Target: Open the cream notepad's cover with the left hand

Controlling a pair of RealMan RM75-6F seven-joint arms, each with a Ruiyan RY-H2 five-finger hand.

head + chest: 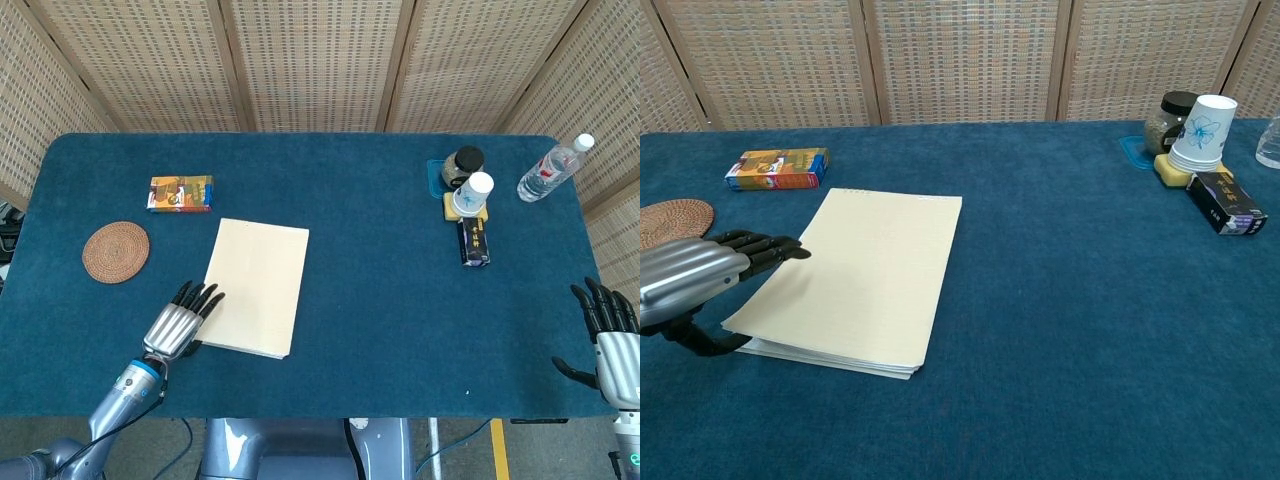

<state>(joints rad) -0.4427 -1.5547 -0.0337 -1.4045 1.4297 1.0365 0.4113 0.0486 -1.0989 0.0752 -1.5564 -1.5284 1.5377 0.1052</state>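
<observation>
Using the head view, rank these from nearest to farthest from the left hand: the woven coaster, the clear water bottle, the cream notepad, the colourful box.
From the left hand:
1. Cream notepad, right beside the fingers, just to their right.
2. Round woven rattan coaster, up and to the left.
3. Colourful rectangular box, farther back on the left side.
4. Clear plastic water bottle, far back right corner.

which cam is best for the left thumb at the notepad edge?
Chest view: the left hand reaches in from the left edge, thumb curled at the notepad edge. Head view shows only the hand's back from above; thumb barely visible.
</observation>
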